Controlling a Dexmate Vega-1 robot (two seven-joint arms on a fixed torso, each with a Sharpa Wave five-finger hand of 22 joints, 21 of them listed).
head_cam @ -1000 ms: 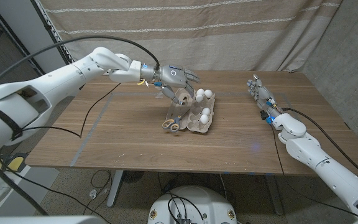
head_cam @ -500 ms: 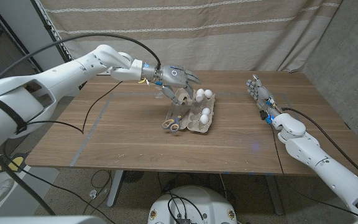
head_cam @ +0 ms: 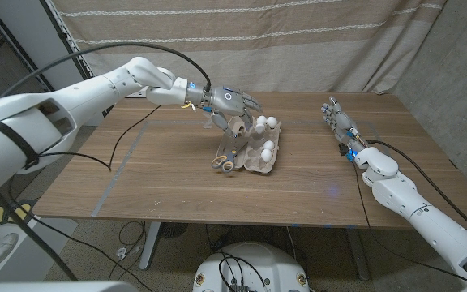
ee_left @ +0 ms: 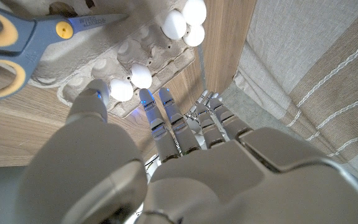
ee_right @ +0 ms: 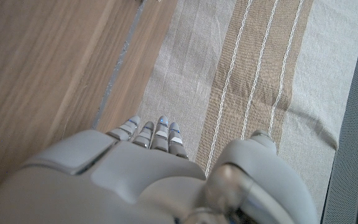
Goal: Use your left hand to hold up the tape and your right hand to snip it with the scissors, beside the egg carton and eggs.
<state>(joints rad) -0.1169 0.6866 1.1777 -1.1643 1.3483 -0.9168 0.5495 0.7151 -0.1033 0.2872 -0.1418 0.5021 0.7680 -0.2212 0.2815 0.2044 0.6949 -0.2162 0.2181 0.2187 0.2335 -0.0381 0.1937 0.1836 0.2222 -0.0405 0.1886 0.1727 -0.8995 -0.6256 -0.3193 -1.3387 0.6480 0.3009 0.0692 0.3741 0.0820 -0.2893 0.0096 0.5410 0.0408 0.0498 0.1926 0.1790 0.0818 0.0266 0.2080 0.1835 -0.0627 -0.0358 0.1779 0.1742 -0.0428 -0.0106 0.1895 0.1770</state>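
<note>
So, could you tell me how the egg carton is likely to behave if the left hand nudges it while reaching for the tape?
The egg carton looks like thin moulded pulp, so it would probably slide easily on the smooth wooden table. It lies open with loose eggs in its cups, which may rock or roll out and crack. The scissors lie against it and would likely shift with it.

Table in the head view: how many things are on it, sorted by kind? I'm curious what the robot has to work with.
eggs: 5, counted in the left wrist view
egg carton: 1
scissors: 1
roll of tape: 1
Total: 8 things
</note>
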